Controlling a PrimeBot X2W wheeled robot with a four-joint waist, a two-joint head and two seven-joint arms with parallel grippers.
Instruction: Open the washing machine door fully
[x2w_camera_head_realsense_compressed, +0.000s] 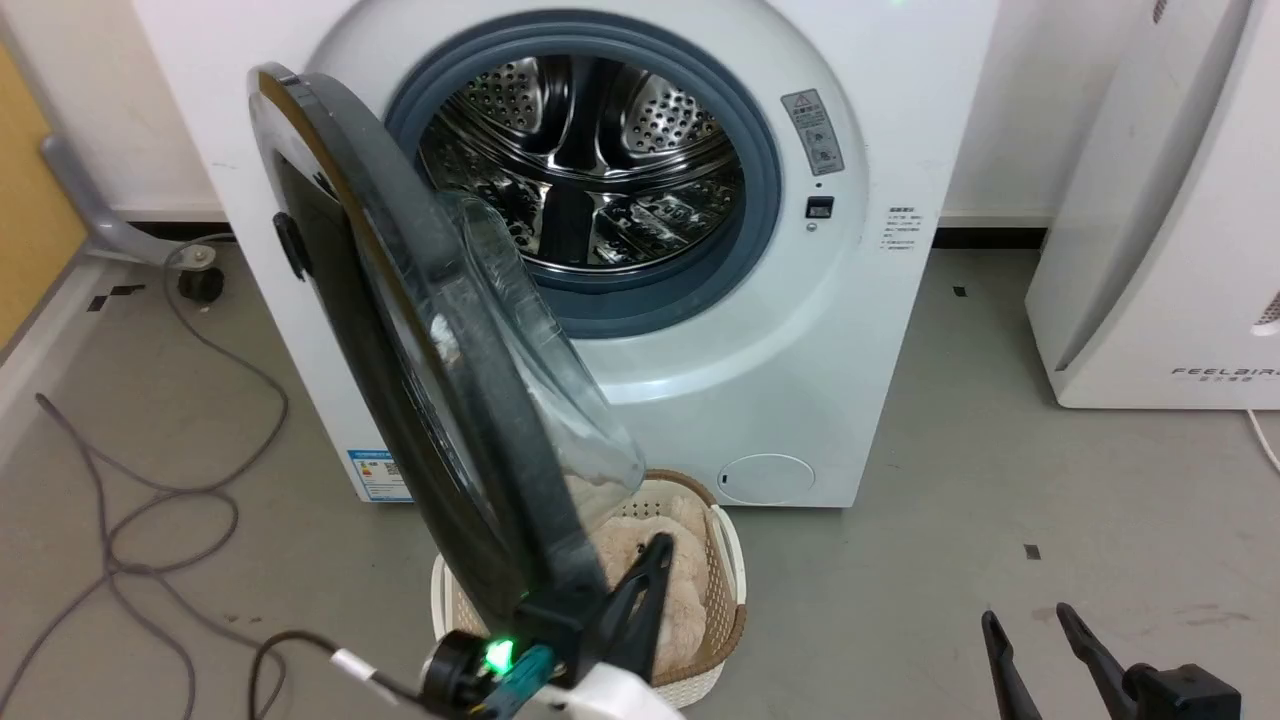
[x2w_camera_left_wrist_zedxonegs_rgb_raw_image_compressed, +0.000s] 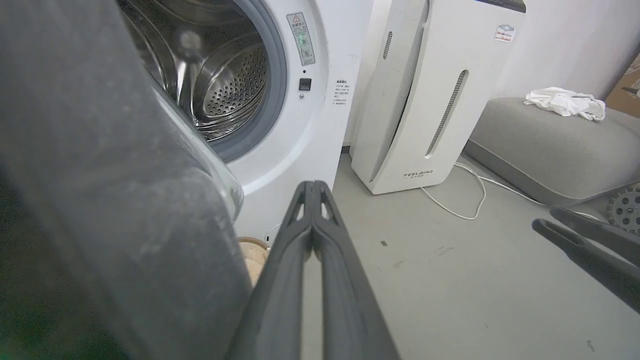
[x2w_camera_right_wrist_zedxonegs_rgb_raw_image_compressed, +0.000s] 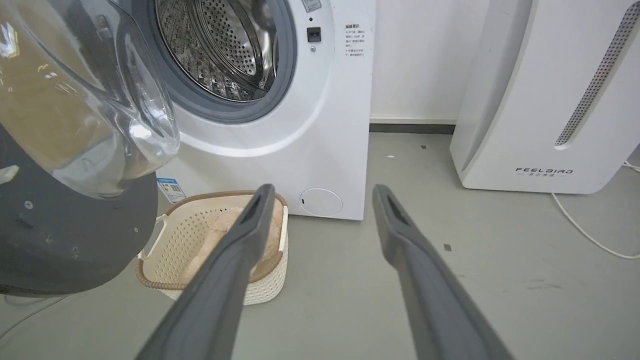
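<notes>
Glossy black and hinged at the left, the washing machine door (x2w_camera_head_realsense_compressed: 400, 330) stands roughly half-open, edge-on to the room. The left gripper (x2w_camera_head_realsense_compressed: 655, 558), fingers clenched together on nothing, sits just inside its lower rim. A steady outward push along the door's arc, keeping off the glass bowl, looks best. Beneath stands a cream basket (x2w_camera_right_wrist_zedxonegs_rgb_raw_image_compressed: 272, 285) of beige cloth. The washing machine (x2w_camera_head_realsense_compressed: 800, 400) gapes behind. The right gripper (x2w_camera_head_realsense_compressed: 1028, 612) hangs spread and idle, near a white appliance (x2w_camera_head_realsense_compressed: 1150, 250).
</notes>
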